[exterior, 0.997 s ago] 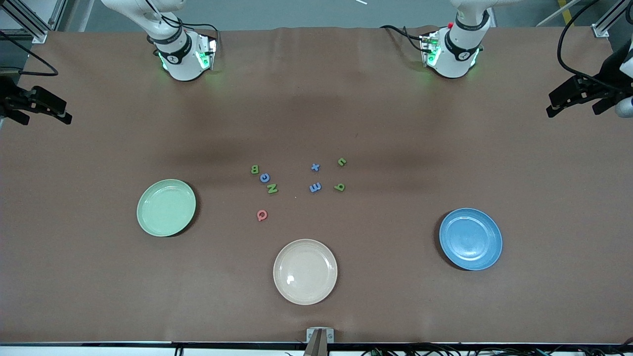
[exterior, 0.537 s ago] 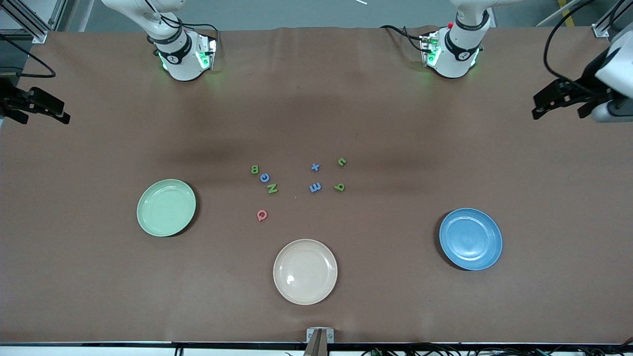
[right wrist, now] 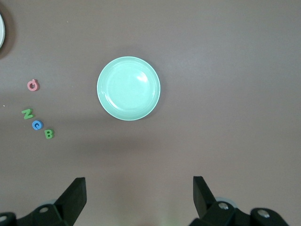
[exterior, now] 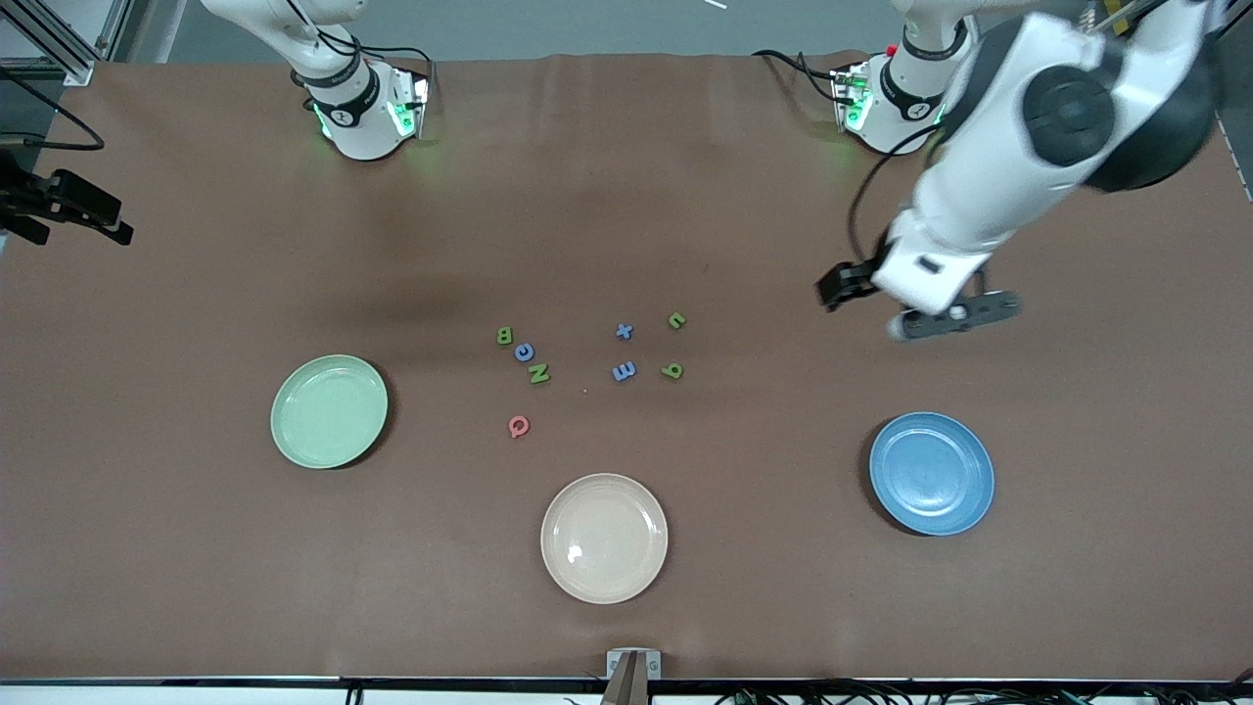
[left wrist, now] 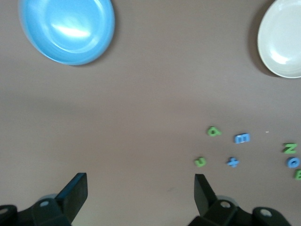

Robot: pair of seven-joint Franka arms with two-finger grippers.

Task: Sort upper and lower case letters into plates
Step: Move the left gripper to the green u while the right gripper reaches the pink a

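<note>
Several tiny letters lie mid-table: green B, blue O, green N, pinkish-red Q, and a blue-and-green cluster toward the left arm's end. The mint green plate sits toward the right arm's end, the blue plate toward the left arm's end; both are bare. My left gripper hangs open and holds nothing, over bare table between the letters and the blue plate. My right gripper waits open at the right arm's end of the table, its fingers wide apart.
A cream-beige plate sits nearer the front camera than the letters. The two arm bases stand along the table's edge farthest from that camera. A small clamp sits at the edge nearest it.
The left arm has swung in from its end of the table toward the middle, open gripper now over the table beside the letters. The right gripper has barely shifted.
</note>
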